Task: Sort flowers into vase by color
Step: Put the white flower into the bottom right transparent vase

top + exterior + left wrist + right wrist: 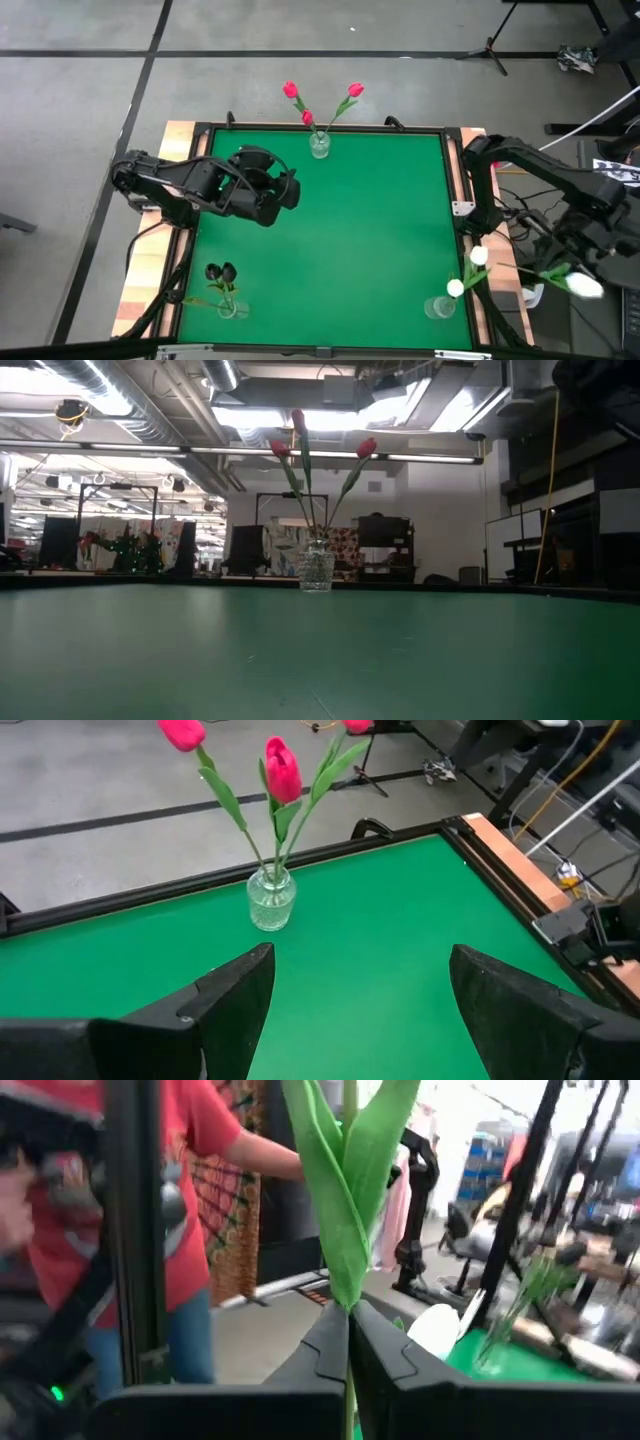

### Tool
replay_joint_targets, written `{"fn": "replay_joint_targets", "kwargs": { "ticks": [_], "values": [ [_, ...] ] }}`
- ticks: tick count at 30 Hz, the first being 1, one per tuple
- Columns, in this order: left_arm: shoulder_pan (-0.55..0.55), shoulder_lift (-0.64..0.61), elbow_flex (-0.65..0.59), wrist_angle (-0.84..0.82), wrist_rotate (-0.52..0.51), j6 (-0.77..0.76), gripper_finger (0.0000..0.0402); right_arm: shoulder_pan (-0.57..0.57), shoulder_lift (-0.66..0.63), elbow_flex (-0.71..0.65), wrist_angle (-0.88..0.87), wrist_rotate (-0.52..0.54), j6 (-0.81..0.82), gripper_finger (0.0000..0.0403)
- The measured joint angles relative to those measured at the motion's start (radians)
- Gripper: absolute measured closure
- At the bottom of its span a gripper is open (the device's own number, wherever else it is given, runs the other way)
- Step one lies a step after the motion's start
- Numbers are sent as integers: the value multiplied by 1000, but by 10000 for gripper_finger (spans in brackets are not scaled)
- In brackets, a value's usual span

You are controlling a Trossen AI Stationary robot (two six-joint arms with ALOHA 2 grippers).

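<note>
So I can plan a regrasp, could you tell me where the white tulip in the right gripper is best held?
Grip the thin green stem just below its leaves, as the right gripper does now on the white tulip; approach side-on, since the head is soft.

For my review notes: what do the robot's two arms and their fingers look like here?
Both arms, left and right, are black, glossy, chunky-jointed links. The left gripper has broad, angular matte-black fingers; the right gripper's fingers are black and faceted too. No markings visible.

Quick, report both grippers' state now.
Left gripper: open, empty, over the mat.
Right gripper: shut on a white tulip stem, off the table's right edge.
</note>
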State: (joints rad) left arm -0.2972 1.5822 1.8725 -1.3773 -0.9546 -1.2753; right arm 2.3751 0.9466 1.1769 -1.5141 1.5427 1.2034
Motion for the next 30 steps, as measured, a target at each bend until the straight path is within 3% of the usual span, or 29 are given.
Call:
{"fn": "replay_joint_targets", "kwargs": {
  "ticks": [3,7,20,25,30],
  "values": [
    [11,10,0,0,0,-28,107,-23,24,-11,-4,0,-30,403],
    [12,28,-1,4,1,-44,107,-147,63,-57,40,-3,-6,403],
    [7,50,-1,5,2,-53,107,-747,162,-70,516,-1,11,403],
    [-13,50,-1,4,7,-3,107,-851,221,-70,555,-5,45,403],
    [-38,50,-1,2,9,6,107,-885,282,-70,729,-1,33,403]
  ]
}}
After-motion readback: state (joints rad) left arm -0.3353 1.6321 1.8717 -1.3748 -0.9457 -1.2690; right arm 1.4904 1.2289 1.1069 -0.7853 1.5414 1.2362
